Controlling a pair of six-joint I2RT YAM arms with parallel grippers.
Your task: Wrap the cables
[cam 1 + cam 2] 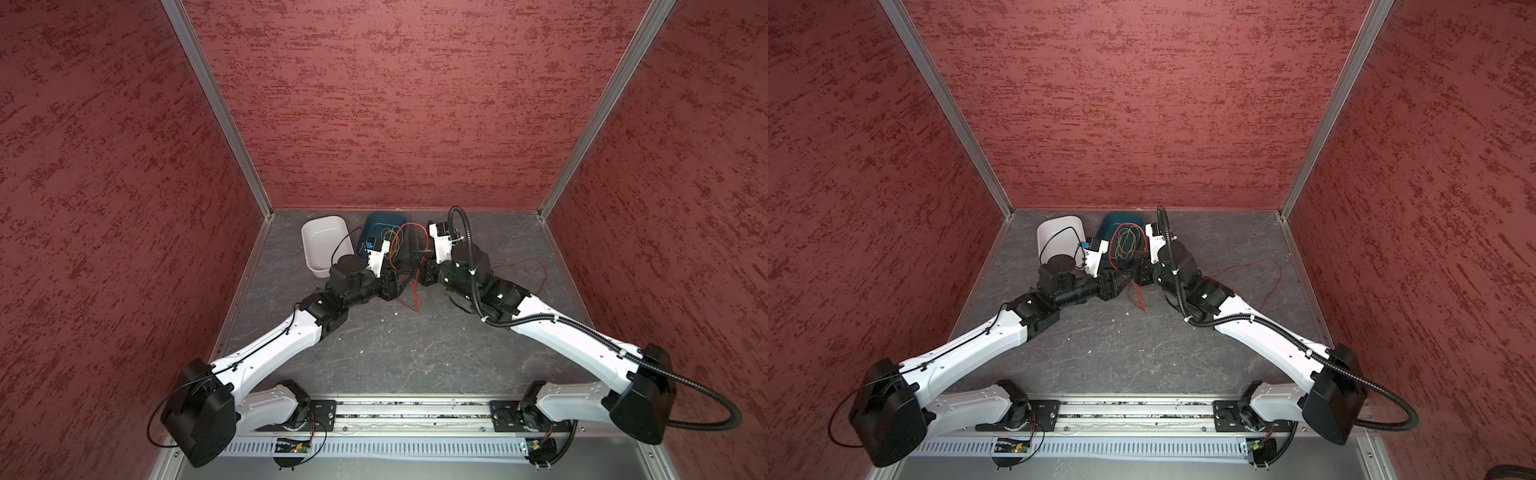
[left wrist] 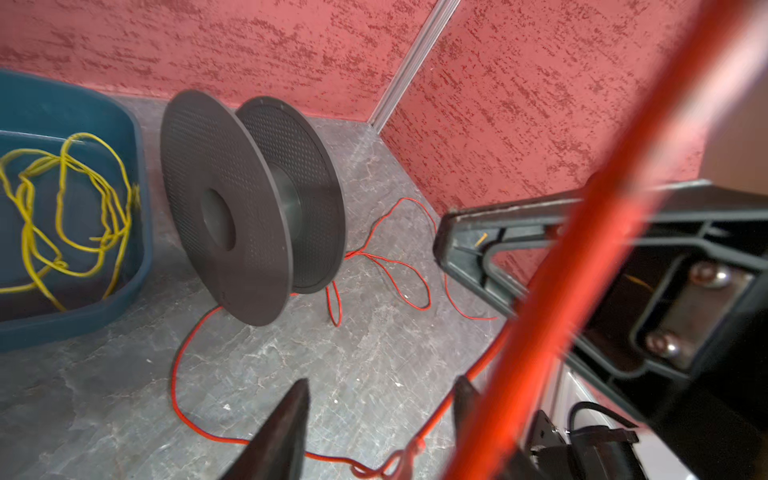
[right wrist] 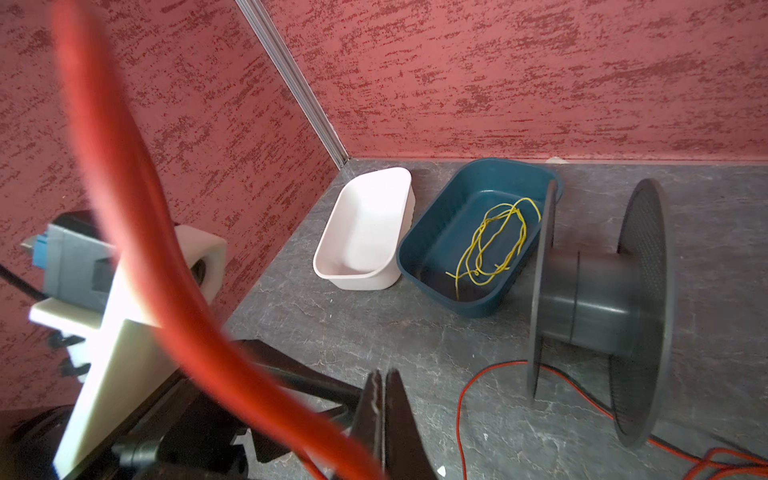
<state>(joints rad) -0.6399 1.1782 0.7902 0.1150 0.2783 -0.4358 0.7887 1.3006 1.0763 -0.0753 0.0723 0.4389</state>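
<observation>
Top views both showed the white tub (image 3: 361, 284) farthest left on the table (image 1: 374, 353). The teal tub (image 3: 465, 307) sat just beside it on the right, holding loose yellow-green wires (image 1: 1125, 245). Next came the black spool (image 2: 232, 216), standing on its rims beside the teal tub.

The left claw (image 2: 380, 395) hung in front of the tubs, its jaws partly apart with table showing between them. A red strand ran just by one finger, and I could not tell whether they touched.

The cables (image 2: 173, 374) lay in thin red loops on the table around the foot of the spool. They rose in an arc between the two claws and trailed off in a wide loop to the right.

The right claw (image 3: 384, 386) faced the left one with its tips pressed together. Whether a strand was pinched between them could not be made out. One red strand crossed close before each wrist lens, blurred.
</observation>
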